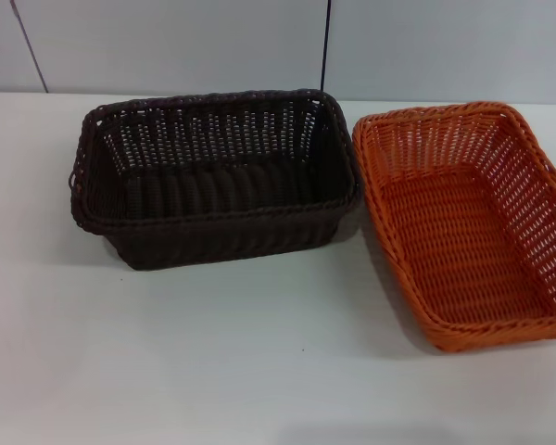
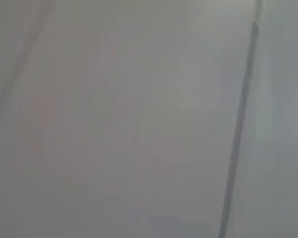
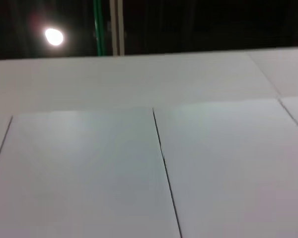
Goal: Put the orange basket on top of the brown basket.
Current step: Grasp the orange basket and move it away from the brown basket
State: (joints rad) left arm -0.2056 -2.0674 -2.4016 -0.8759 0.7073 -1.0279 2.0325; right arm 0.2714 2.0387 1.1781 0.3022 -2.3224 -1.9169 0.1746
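- From our head camera, the brown basket (image 1: pixel 218 176) sits upright on the white table (image 1: pixel 167 371) at about eleven o'clock, the orange basket (image 1: pixel 468 222) just beside it at three o'clock, rims nearly touching; both look empty, so we judge the stacking not yet begun
- Neither of our grippers appears here, so whether their fingers are spread or pressed together we cannot tell
- Our left wrist camera shows only a pale panel (image 2: pixel 114 124)
- Our right wrist camera shows white panels (image 3: pixel 89 168) and a lamp (image 3: pixel 53 36), no basket
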